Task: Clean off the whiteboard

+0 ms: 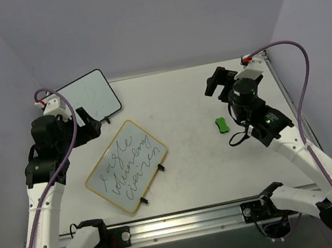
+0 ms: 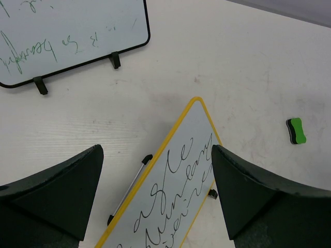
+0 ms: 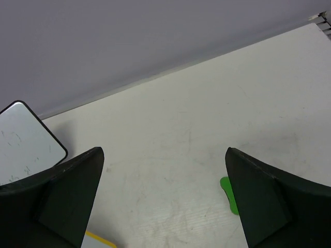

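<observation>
One whiteboard (image 1: 126, 167), one black-rimmed board (image 1: 87, 98), one eraser (image 1: 221, 125); whiteboard stands near wide-spread left fingers (image 2: 57, 191), well apart from wide-spread right fingers (image 3: 269, 201).

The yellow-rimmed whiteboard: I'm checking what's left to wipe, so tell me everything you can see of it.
The whiteboard is a white rectangle with rounded corners and a thin yellow rim. Three lines of black cursive handwriting cover its face, unwiped. Two small black feet stick out from its near-right edge. It stands propped at a slant and diagonal on the table, left of centre.
</observation>
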